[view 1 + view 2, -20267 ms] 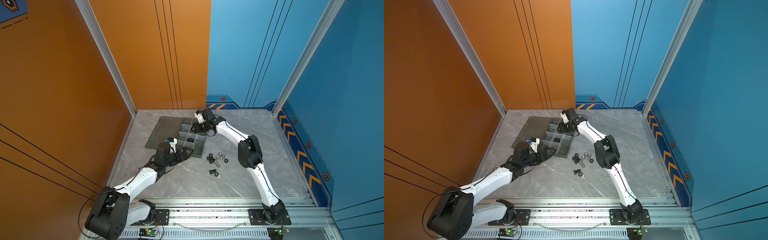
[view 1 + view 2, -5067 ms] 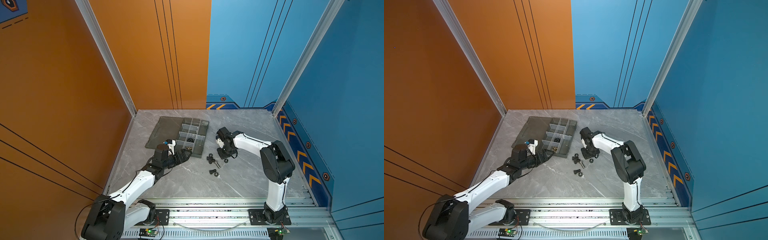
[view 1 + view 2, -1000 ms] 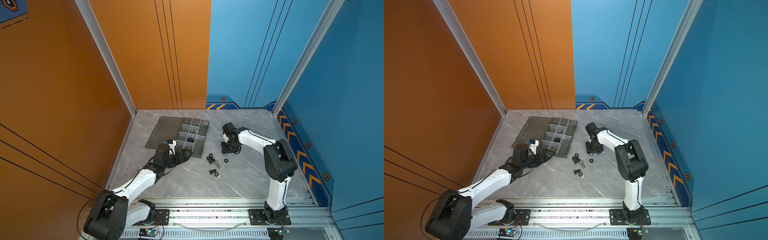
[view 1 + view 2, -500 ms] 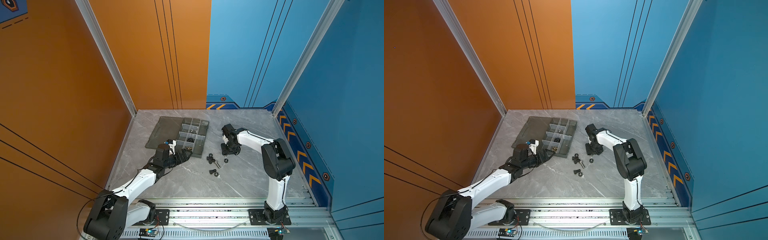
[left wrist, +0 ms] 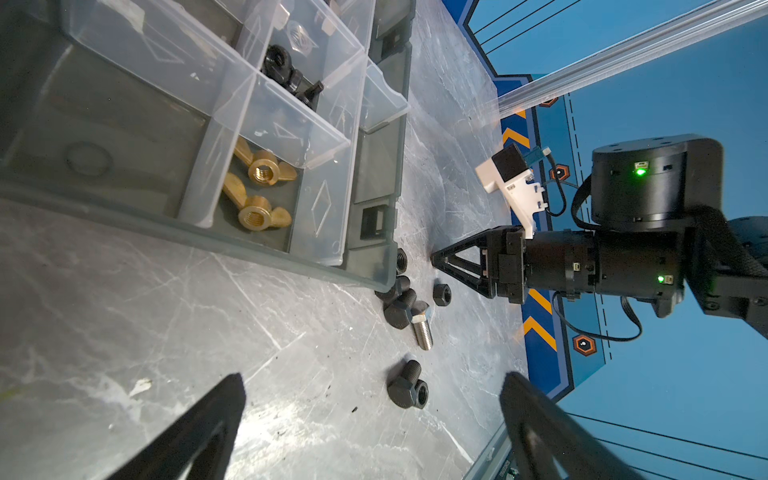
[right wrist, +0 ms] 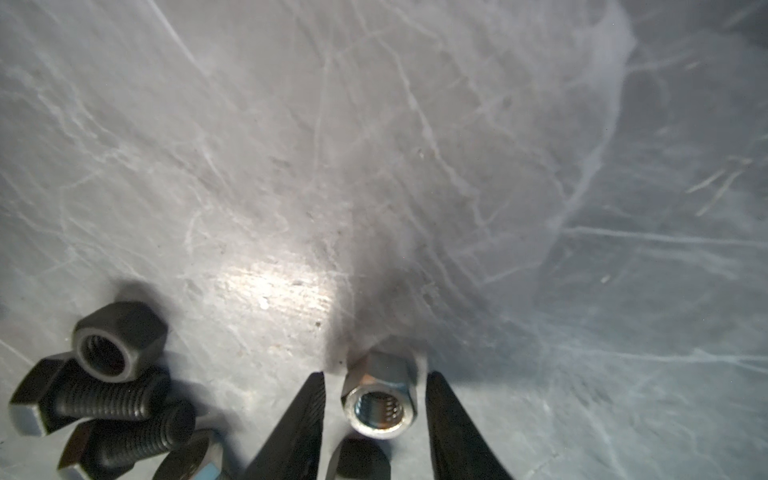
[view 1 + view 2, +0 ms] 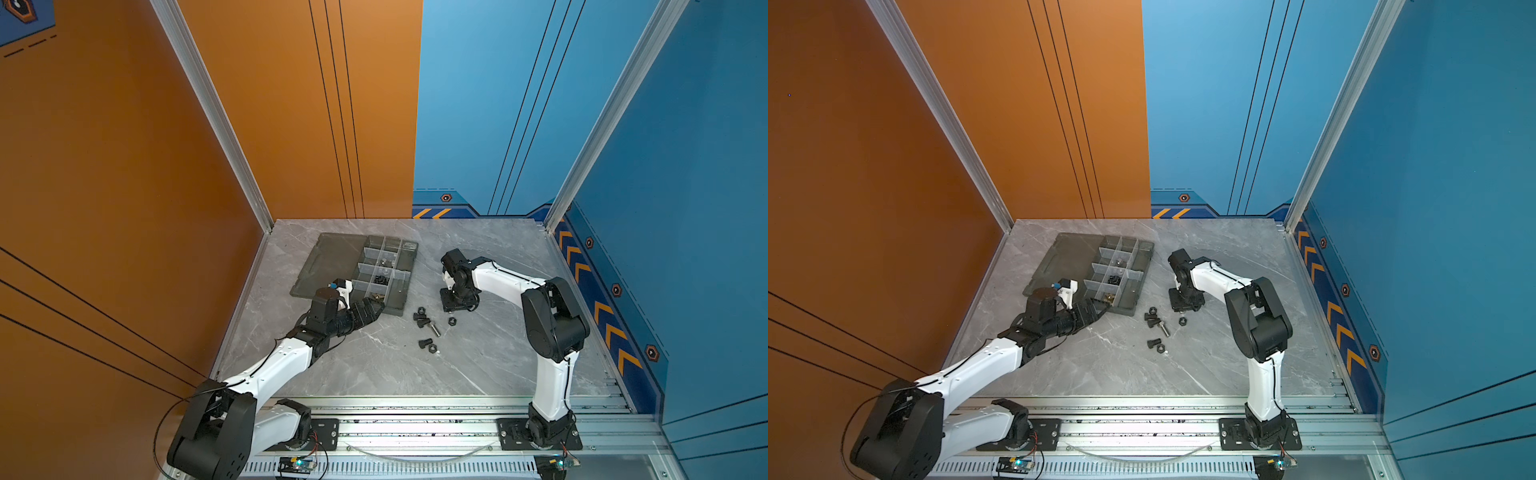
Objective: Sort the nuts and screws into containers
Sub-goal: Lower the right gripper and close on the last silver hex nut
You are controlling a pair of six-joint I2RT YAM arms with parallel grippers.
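My right gripper point(image 6: 376, 374) points down at the table, its jaws open on either side of a silver hex nut point(image 6: 380, 405), with a narrow gap on each side. In both top views it stands right of the loose pile point(image 7: 455, 305) point(image 7: 1185, 306). A black nut point(image 6: 118, 343) and black screws point(image 6: 104, 401) lie beside it. My left gripper point(image 5: 372, 378) is wide open and empty at the near corner of the containers tray point(image 7: 409, 274). A silver screw point(image 5: 423, 330) and a black screw point(image 5: 405, 388) lie on the table.
The tray's flat lid point(image 7: 328, 262) lies open to its left. Brass wing nuts point(image 5: 264, 170) fill the nearest cell and black nuts point(image 5: 286, 75) the one behind. Orange and blue walls enclose the table on the left, the back and the right.
The right gripper's jaws have narrowed around the silver nut after it moved across and down to it. The left arm has not moved.
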